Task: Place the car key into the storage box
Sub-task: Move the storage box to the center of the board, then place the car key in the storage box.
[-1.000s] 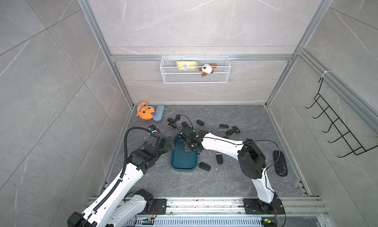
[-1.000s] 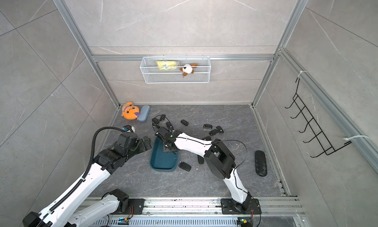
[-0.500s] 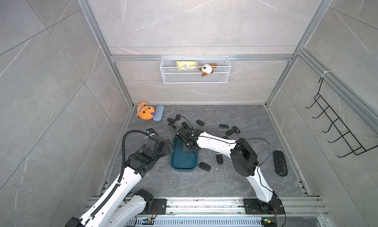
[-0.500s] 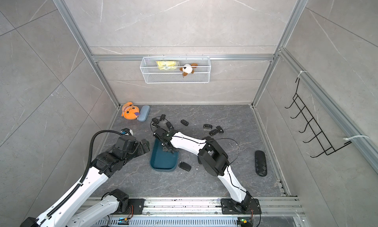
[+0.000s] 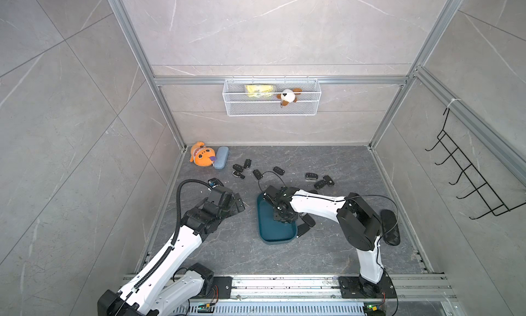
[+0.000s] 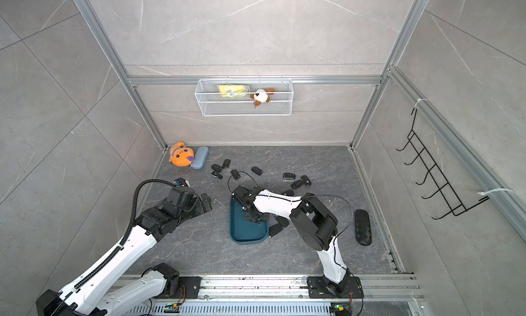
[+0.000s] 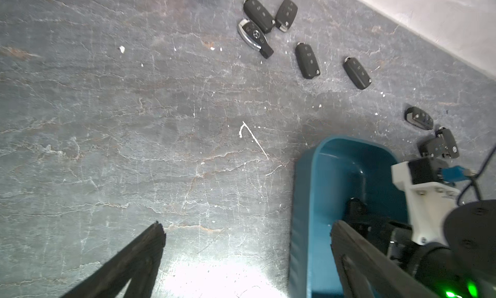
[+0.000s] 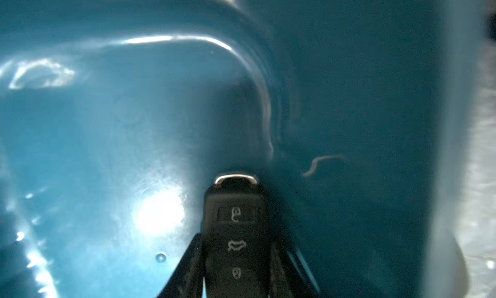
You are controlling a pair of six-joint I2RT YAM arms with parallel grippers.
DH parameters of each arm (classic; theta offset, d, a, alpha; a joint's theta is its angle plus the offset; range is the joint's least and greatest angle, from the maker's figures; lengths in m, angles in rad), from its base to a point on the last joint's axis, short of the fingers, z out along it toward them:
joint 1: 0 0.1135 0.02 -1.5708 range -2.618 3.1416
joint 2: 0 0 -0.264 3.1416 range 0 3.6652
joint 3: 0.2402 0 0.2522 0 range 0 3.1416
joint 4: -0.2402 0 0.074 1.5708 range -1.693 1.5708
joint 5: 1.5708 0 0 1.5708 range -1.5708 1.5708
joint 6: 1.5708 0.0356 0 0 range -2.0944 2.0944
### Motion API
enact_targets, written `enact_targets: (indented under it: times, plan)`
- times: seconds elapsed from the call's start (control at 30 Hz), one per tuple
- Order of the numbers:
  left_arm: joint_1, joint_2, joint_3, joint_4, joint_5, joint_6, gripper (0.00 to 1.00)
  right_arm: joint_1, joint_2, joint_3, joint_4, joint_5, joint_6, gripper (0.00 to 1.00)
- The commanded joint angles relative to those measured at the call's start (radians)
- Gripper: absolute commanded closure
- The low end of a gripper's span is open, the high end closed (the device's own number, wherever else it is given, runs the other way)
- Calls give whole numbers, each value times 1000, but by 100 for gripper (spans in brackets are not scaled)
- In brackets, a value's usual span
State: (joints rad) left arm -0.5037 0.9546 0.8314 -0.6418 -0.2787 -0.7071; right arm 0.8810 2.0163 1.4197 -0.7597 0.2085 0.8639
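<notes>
The right hand (image 8: 236,256) is clamped on the long sides of the car key (image 8: 235,210), seemingly a light, stiff, smooth plastic fob (best pinched mid-body, as here), its ring end poking ahead of that hand, low inside the storage box (image 8: 94,149); the left hand (image 7: 247,226) gapes empty.

Both top views are bright and evenly lit, with only soft, faint shadows on the dark grey veined stone floor (image 5: 327,252). In the left wrist view a white glare patch burns the floor. In the right wrist view the dark teal plastic storage box (image 8: 107,135) is blurred and glinting, while the black buttoned car key (image 8: 236,229) is sharper.
</notes>
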Motion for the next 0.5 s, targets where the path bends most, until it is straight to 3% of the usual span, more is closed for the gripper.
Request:
enact_targets:
  times: [0.0, 0.27, 0.47]
  plan:
    - [5, 14, 18, 35, 27, -3, 0, -41, -73, -77, 0, 3, -23, 74]
    - [4, 40, 22, 65, 51, 2, 0, -138, -188, -236, 75, -34, -110, 73]
    - [5, 59, 33, 73, 74, 12, 0, -141, -185, -208, 103, -63, -160, 70]
